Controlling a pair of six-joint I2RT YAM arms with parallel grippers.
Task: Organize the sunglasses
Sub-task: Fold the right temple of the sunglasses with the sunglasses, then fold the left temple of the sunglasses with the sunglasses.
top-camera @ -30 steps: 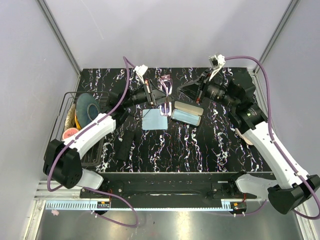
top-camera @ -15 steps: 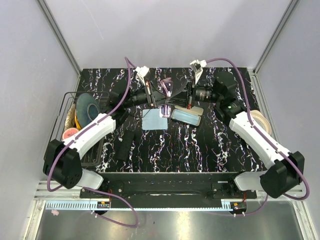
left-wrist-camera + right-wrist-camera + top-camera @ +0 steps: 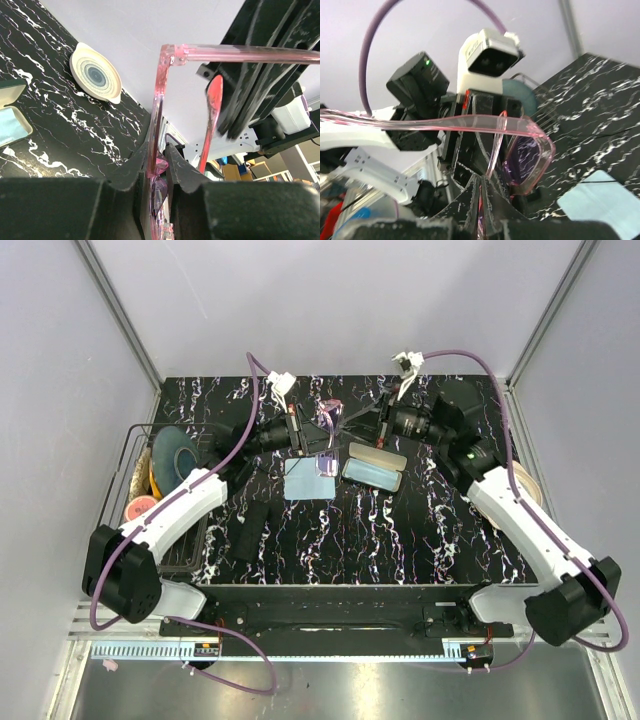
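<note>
Though overhead hides it, wrist views show left claw (image 3: pixel 159 151), not right claw (image 3: pixel 480 184), pinching the sunglasses (image 3: pixel 524 159).

Pink translucent sunglasses (image 3: pixel 329 420), purple-lensed, aloft; open blue-lined case (image 3: pixel 373 470) nearby

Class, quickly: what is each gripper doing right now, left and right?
Left gripper: closed, holding the pink translucent plastic sunglasses by their front.
Right gripper: closed, empty, near the same sunglasses.
</note>
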